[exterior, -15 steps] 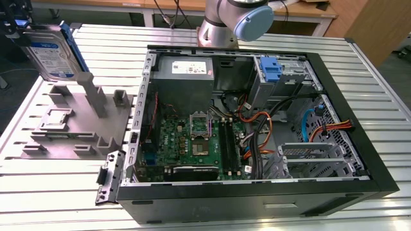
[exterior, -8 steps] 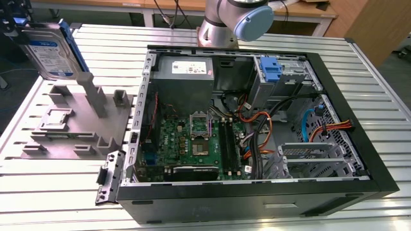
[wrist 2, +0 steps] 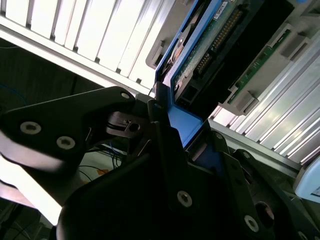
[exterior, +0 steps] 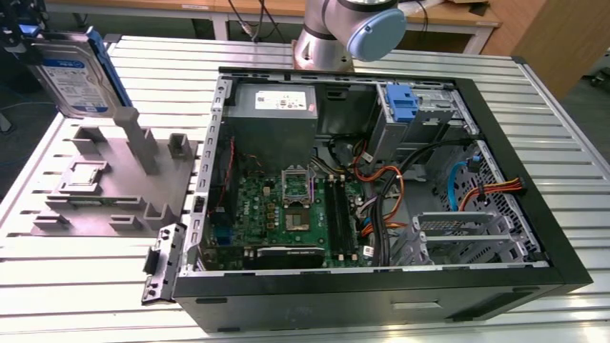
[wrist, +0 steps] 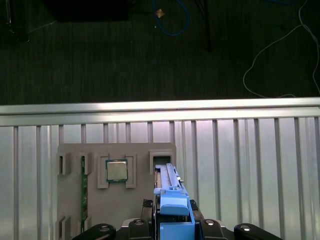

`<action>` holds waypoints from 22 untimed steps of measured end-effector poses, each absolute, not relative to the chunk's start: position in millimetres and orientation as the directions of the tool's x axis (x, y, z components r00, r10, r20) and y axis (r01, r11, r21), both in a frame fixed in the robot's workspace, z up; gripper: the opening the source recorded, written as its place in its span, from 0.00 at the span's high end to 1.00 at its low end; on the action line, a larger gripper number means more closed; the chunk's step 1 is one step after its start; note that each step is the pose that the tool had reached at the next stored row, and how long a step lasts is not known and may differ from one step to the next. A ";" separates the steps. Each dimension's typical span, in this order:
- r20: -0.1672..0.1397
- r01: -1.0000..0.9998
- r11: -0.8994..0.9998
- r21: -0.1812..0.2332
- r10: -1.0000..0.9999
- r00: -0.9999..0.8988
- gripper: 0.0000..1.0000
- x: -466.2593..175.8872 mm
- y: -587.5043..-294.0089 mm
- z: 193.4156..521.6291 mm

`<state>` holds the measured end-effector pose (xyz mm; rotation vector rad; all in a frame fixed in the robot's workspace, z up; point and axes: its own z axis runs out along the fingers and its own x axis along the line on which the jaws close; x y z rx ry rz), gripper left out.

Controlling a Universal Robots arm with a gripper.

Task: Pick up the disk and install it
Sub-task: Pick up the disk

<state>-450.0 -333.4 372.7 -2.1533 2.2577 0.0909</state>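
The disk (exterior: 76, 71), a silver-grey drive with a white-and-blue label in a bright blue carrier, hangs tilted in the air at the exterior view's far left, above the grey fixture (exterior: 105, 186). My gripper (exterior: 17, 39) is shut on its upper end. In the second wrist view the black fingers (wrist 2: 150, 125) clamp the blue carrier edge of the disk (wrist 2: 200, 60), whose circuit board side shows. In the first wrist view the disk (wrist: 172, 200) is seen edge-on, held by the gripper (wrist: 175, 230) over the fixture's slot (wrist: 161, 162).
An open computer case (exterior: 533, 236) lies on the slatted table, with a power-supply box (exterior: 276, 107), motherboard (exterior: 286, 214), a blue-tabbed drive bay (exterior: 405, 103) and a metal cage (exterior: 467, 236). The fixture holds a processor chip (wrist: 116, 171) and a memory stick (wrist: 84, 192). The arm's base (exterior: 348, 28) stands behind the case.
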 end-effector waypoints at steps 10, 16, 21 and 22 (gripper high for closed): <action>-0.055 -0.999 0.047 0.028 -0.997 -0.048 0.63 -450.0 -333.4 375.2; -0.055 -0.999 0.047 0.028 -0.997 -0.048 0.63 -450.0 -333.4 376.4; -0.055 -0.999 0.047 0.028 -0.997 -0.048 0.63 -450.0 -333.4 377.6; -0.055 -0.999 0.047 0.028 -0.997 -0.048 0.63 -450.0 -333.4 377.9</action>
